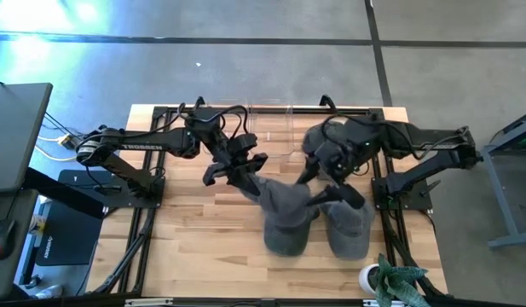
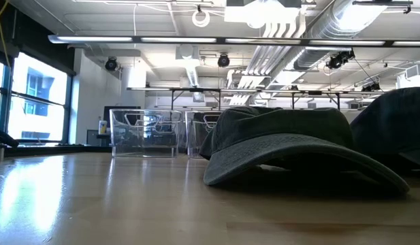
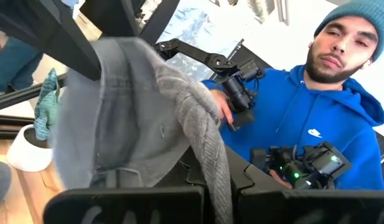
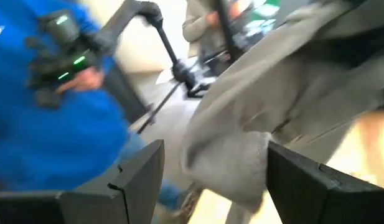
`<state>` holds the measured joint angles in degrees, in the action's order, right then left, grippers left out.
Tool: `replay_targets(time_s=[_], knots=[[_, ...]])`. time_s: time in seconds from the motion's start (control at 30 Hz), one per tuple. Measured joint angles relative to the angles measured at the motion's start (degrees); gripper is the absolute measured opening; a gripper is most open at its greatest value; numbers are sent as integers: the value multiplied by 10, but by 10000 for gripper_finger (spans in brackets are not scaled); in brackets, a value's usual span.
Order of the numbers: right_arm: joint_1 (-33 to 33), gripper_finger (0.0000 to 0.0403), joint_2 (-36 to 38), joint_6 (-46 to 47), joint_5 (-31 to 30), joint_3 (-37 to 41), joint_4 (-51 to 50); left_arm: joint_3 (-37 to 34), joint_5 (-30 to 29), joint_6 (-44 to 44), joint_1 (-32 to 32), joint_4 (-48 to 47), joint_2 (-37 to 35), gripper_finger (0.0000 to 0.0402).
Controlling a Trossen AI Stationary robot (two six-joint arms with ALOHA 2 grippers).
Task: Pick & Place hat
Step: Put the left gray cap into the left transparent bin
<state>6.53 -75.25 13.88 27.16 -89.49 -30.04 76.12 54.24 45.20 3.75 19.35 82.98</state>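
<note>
High view: hat (image 1: 288,217) between both fingers (image 1: 250,170)

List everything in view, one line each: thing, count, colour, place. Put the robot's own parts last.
hats: at least two, dark grey, front centre-right of the table; one of them is lifted between the two grippers, how many more are in the heap I cannot tell.
clear bins: two, transparent, back edge of the table, side by side.
potted plant: one, green leaves in a white pot, front right corner.
table: one, light wood.
people: at least two, one in blue hoodie and teal beanie, beyond the table, holding dark control handles, another partly in view behind.
left gripper: one, black, shut on a hat, above table centre.
right gripper: one, black, open, fingers either side of hat fabric.
</note>
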Motion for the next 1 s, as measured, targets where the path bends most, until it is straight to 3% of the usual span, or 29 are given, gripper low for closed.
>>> replay_targets(time_s=[0.3,0.5,0.73,1.0], knots=[[0,252,-29,-9,-38,0,13,0,-36,-30,0,-12,0,1],[0,252,-20,-26,-58,0,-51,0,-43,-60,0,-75,0,1],[0,252,-45,-39,-68,0,-18,0,-62,-77,0,-88,0,1],[-10,252,-56,-8,102,0,-14,0,-47,-90,0,-114,0,1]])
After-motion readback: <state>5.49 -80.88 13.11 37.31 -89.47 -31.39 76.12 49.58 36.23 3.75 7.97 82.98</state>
